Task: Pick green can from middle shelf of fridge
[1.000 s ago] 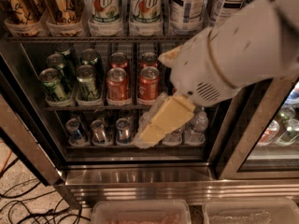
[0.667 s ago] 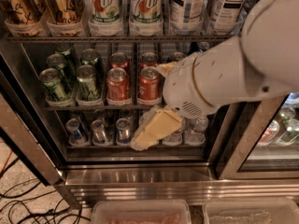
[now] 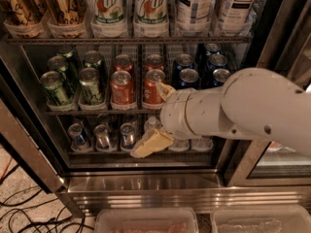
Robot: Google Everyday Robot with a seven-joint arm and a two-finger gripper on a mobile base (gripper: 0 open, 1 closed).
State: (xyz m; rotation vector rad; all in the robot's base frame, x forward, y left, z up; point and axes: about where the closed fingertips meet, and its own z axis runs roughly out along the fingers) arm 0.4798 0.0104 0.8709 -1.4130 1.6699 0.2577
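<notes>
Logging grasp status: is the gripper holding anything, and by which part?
Nothing is held. The gripper is open, its fingers spread before the red-orange cans; the green cans on the middle shelf stand untouched.

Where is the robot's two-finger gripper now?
At the camera view's centre, the open gripper is before the middle wire shelf, beside a red-orange aluminium can.

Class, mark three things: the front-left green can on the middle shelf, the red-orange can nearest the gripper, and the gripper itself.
green can (image 3: 55, 92), camera view, its side.
red-orange can (image 3: 151, 90), camera view, its side.
gripper (image 3: 147, 119), camera view, midway between its open fingertips, before the middle shelf (image 3: 92, 112).
</notes>
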